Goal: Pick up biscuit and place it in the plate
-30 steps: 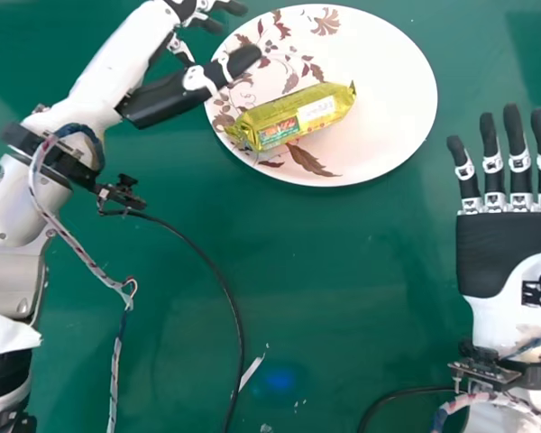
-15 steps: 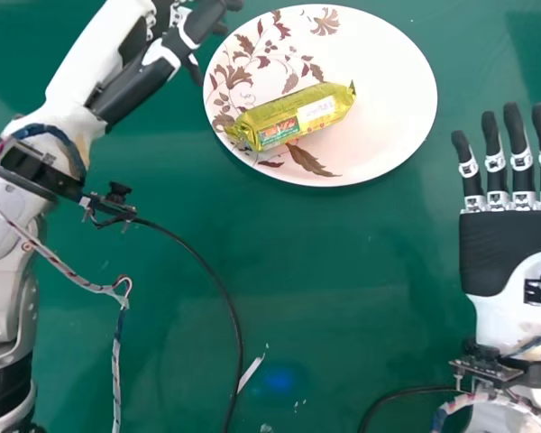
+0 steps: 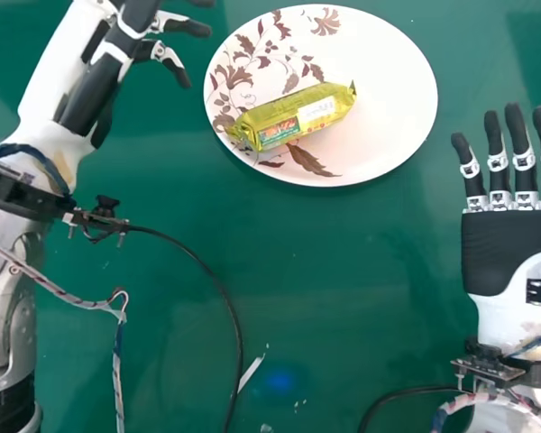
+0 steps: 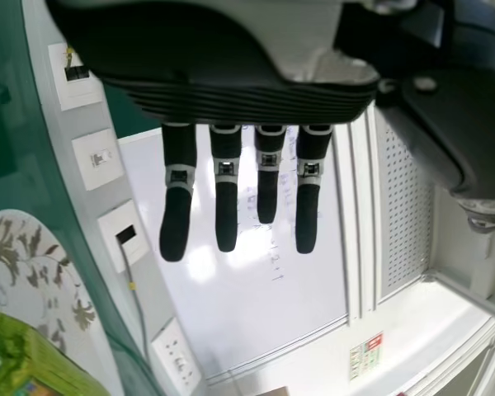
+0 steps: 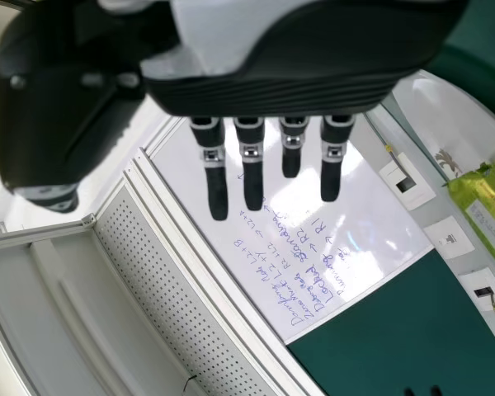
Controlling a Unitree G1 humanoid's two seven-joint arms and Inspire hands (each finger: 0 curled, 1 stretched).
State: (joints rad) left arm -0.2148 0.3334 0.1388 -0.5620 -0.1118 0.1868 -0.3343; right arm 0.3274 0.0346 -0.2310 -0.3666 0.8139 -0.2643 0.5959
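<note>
Yellow-wrapped biscuit packet (image 3: 295, 117) lies on the round white leaf-patterned plate (image 3: 388, 81); the left robot hand (image 3: 92, 90), open and empty, has drawn away, so placing looks done. Right robot hand (image 3: 505, 248): open, empty.

Glare-spotted whiteboard (image 4: 309, 293), pale perforated panel (image 4: 406, 206)

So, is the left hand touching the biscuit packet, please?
Apart: the head view shows green table and patterned plate between the left hand and the biscuit packet.

Head view looks down; 3 views share plate (image 3: 388, 99).
</note>
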